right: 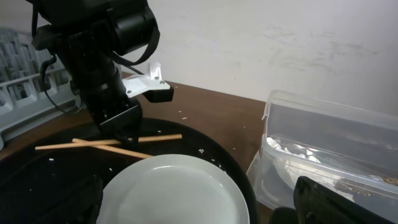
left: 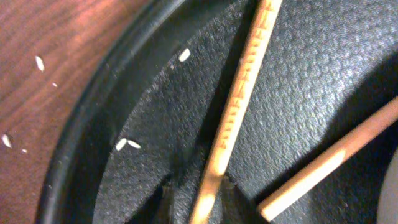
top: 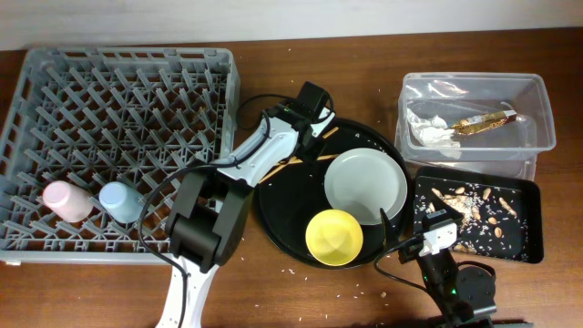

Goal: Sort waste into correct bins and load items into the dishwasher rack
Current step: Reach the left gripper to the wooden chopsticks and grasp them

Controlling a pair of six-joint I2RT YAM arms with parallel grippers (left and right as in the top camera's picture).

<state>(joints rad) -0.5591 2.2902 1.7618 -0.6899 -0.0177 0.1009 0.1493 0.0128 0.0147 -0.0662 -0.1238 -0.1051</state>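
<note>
My left gripper (top: 308, 135) is low over the round black tray, and its fingertips (left: 199, 202) straddle one wooden chopstick (left: 239, 106) with small gaps either side. A second chopstick (left: 329, 165) lies across it. The pale plate (top: 366, 185) and the yellow bowl (top: 333, 237) sit on that tray. My right gripper (top: 401, 239) is open wide, its fingers (right: 199, 211) in the air near the plate (right: 174, 193). The pink cup (top: 66, 200) and the blue cup (top: 120, 200) stand in the grey rack (top: 127, 82). The tissue (top: 428, 129) and the gold wrapper (top: 483, 119) lie in the clear tub (top: 542, 109).
The round black tray (top: 282, 205) lies between the rack and the bins. The shallow black tray (top: 528, 219) with food scraps is in front of the clear tub. Rice grains are scattered on the wooden table (top: 364, 64). A wall is behind the table.
</note>
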